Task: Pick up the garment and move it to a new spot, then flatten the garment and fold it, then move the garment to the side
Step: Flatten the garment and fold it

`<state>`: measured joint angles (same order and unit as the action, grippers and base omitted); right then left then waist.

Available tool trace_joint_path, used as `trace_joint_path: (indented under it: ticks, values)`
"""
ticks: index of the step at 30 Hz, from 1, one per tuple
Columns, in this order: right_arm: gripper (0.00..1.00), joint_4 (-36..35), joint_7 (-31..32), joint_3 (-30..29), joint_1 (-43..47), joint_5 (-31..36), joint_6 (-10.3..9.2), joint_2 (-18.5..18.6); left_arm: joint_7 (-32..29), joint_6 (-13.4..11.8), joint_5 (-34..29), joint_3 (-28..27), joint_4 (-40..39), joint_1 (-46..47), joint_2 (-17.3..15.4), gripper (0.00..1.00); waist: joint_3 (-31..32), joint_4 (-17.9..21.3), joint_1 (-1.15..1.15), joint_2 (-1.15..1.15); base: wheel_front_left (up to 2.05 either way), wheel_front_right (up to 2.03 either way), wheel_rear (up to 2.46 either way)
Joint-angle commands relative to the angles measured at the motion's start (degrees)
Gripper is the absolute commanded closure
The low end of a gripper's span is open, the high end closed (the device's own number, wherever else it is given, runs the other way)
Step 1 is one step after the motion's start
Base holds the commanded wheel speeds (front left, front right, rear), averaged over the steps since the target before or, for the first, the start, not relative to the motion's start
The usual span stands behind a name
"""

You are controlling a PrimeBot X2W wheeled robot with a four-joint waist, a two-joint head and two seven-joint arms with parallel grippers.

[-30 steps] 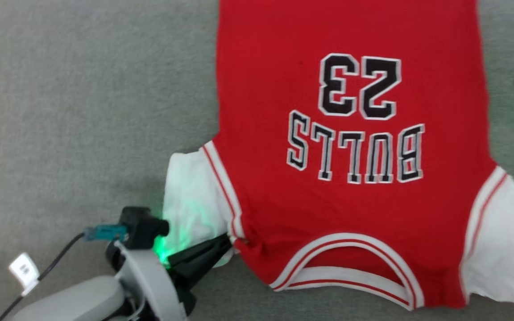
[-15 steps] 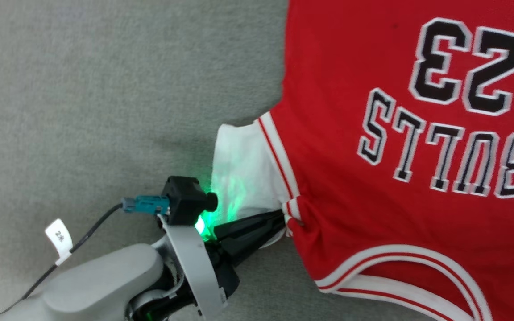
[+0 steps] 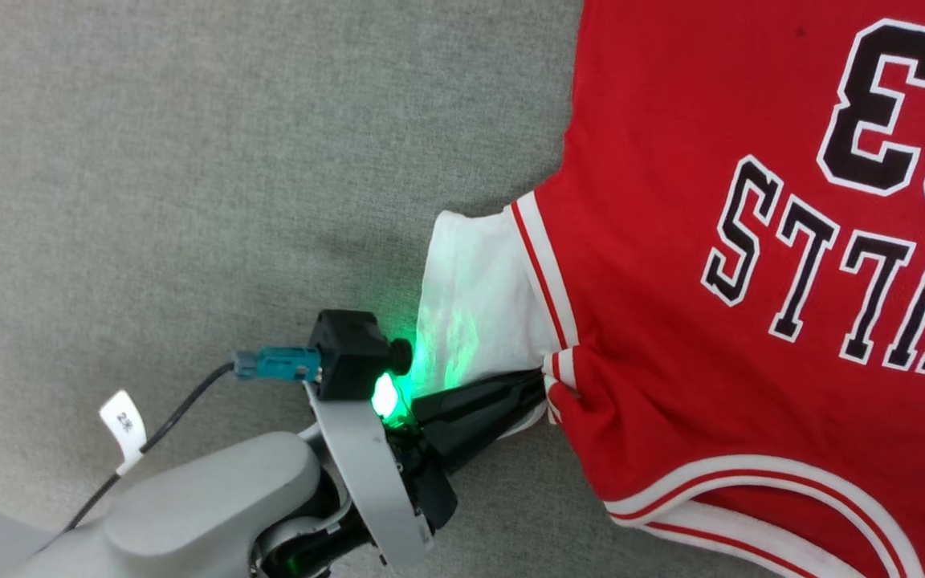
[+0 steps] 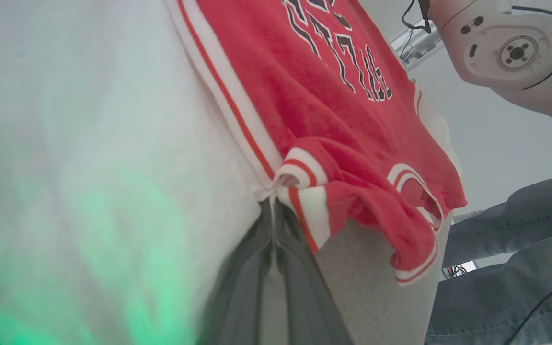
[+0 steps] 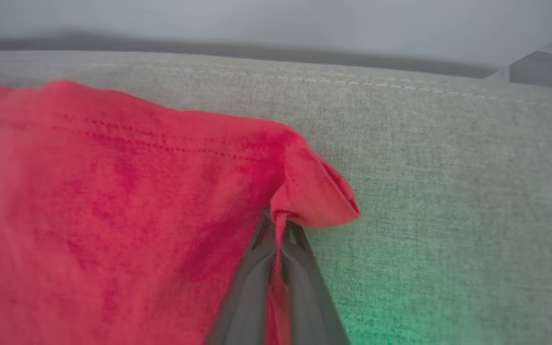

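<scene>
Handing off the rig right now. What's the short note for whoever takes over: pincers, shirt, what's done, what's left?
Left pincer: shut on the shirt at the armhole trim beside the white sleeve.
Right pincer: shut on a red hem corner.
Shirt: spread lettering-up on the grey surface, bunched at the left grip.
Done: laid out, mostly flat.
Left: smooth, fold, move aside.
Note: a person stands close by.
</scene>
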<state>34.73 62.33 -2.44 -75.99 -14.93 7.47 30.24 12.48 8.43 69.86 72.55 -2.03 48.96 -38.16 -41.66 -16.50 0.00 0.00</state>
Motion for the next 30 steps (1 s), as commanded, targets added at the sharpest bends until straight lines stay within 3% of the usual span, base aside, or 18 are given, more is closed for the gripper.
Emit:
trace_joint_path:
  ticks: [1,7,11,17,21,25,30]
  values:
    - [1.0,2.5,0.2,0.3,5.3,-1.0,0.04,-0.5,-0.8,-1.8,1.7,1.6,8.3,-3.6,-2.1,1.0,3.0,1.4,0.0,0.0,0.0,0.0,0.0]
    - [1.0,-3.6,-2.3,2.7,14.8,-10.3,0.01,3.8,1.3,-1.8,3.1,1.7,7.9,-7.3,-4.8,1.0,9.8,3.9,0.0,0.0,0.0,0.0,0.0]
    - [1.0,-13.6,-1.0,4.2,26.4,-20.5,0.0,7.9,2.1,-1.5,4.1,1.7,6.8,-9.8,-6.1,1.0,14.4,6.2,0.0,0.0,0.0,0.0,0.0]
    - [1.0,-30.8,2.0,-0.3,47.1,-31.7,0.0,12.4,2.5,-1.1,4.6,-1.7,4.7,-12.7,-7.8,1.0,18.4,10.2,0.0,0.0,0.0,0.0,0.0]
    - [1.0,-40.6,2.7,-5.6,61.1,-34.7,0.0,10.7,2.6,-1.1,3.6,-3.9,3.9,-14.6,-8.5,1.0,19.4,12.4,0.0,0.0,0.0,0.0,0.0]
    - [1.0,-50.0,3.7,-9.5,74.8,-35.9,0.0,6.5,2.6,-1.1,3.1,-5.5,3.8,-15.8,-8.9,1.0,19.9,13.9,0.0,0.0,0.0,0.0,0.0]
    - [1.0,-58.2,4.9,-9.6,88.1,-35.1,0.0,0.9,2.6,-1.1,2.8,-6.8,3.6,-16.6,-9.2,1.0,20.1,15.3,0.0,0.0,0.0,0.0,0.0]
